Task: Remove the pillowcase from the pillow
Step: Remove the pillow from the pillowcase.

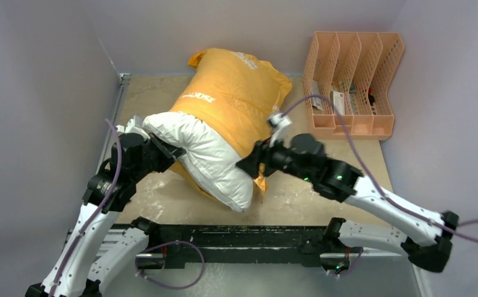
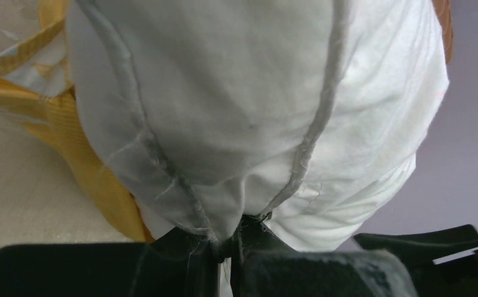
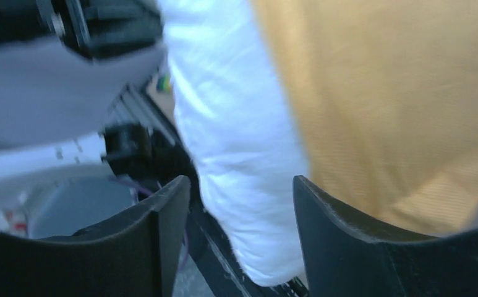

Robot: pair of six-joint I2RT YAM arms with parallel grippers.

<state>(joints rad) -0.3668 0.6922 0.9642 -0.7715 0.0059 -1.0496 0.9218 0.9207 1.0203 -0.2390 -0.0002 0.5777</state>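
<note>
The orange-yellow pillowcase [image 1: 233,96] with small white lettering lies across the middle of the table and covers the far part of the white pillow [image 1: 208,158], whose near part sticks out toward me. My left gripper [image 1: 162,150] is shut on the middle of the pillow's near end; in the left wrist view the white fabric [image 2: 242,124] is pinched between the jaws [image 2: 233,238], with the pillowcase [image 2: 81,161] at the left. My right gripper [image 1: 248,166] is open at the pillowcase's near right edge. In the right wrist view the pillow [image 3: 236,136] and pillowcase [image 3: 397,99] lie ahead of the gripper [image 3: 241,204].
A peach desk organiser [image 1: 354,80] with some small items stands at the back right. Grey walls close in the left, back and right sides. The black rail [image 1: 236,235] with the arm bases runs along the near edge.
</note>
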